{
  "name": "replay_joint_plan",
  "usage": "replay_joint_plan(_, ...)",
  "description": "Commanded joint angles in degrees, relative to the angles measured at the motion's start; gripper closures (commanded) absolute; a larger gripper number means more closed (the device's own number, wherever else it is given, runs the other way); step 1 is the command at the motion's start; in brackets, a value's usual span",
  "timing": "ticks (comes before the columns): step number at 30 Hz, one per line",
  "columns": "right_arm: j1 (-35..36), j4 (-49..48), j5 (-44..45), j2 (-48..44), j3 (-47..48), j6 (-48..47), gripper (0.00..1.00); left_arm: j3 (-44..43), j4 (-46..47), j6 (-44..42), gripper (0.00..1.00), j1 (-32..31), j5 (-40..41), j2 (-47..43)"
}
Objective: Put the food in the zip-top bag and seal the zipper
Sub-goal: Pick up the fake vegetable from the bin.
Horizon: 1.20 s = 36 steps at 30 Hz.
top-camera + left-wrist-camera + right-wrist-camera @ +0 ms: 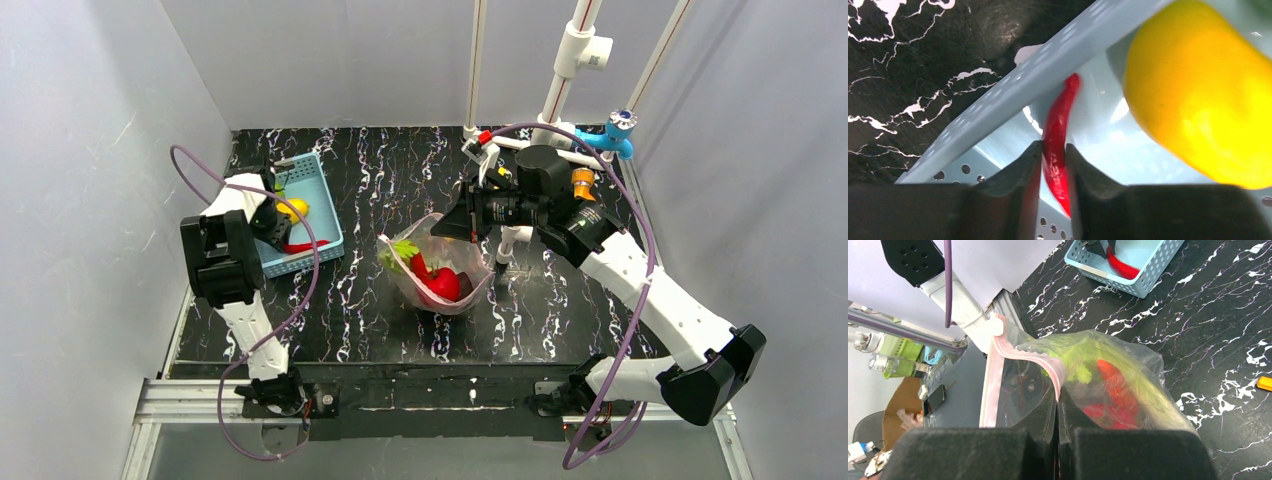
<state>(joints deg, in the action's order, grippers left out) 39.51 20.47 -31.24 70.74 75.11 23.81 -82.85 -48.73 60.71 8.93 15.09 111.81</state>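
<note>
The left arm [240, 290] and right arm [650, 295] have white shells and black joint housings. A purple cable [948, 285] trails along each. An orange fitting is seen behind the right arm. The fingers [1013, 195] are matte black.

A table top [400, 170] with a black, white-veined marble pattern is shown from above. It is closed in on three sides by plain pale grey walls: the left wall [90, 150], the back wall [350, 60] and the right wall [770, 150]. White pipes [478, 60] are stood upright at the far right corner, and a blue fitting [612, 140] is seen beside them. A silver metal rail [190, 400] is run along the near edge. Soft, even light is cast throughout. In the right wrist view, past the table's edge, a grey surface [955, 410], a green bottle [895, 365] and what may be a phone [935, 399] are seen, blurred.
</note>
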Motion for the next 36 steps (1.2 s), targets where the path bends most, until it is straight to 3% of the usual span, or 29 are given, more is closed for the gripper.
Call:
replay_joint_plan(1, 0.13, -2.85, -0.31, -2.08, 0.2, 0.14, 0.99, 0.38, 1.74, -3.18, 0.87, 0.27, 1.93, -6.47)
replay_joint_plan(5, 0.13, -2.82, -0.32, -1.99, 0.14, 0.17, 0.99, -1.48, 2.21, -5.19, 1.0, 0.24, 1.35, -9.45)
replay_joint_plan(18, 0.13, -2.99, -0.4, -1.68, 0.22, 0.19, 0.99, -3.27, 6.76, -13.26, 1.0, 0.3, -7.07, -23.43)
replay_joint_plan(24, 0.13, -3.23, -0.58, -1.23, 1.26, 0.66, 0.99, 6.01, 25.42, -19.24, 1.0, 0.28, -25.65, -40.37)
replay_joint_plan(28, 0.13, -4.04, -0.17, -0.66, 2.13, 1.85, 0.99, 6.95, 36.29, -20.01, 1.0, 0.27, -39.24, -49.54)
replay_joint_plan(36, 0.13, -4.81, 1.04, 3.16, 5.87, 7.53, 0.99, 13.15, 66.2, -8.73, 1.0, -0.74, -64.09, -56.75)
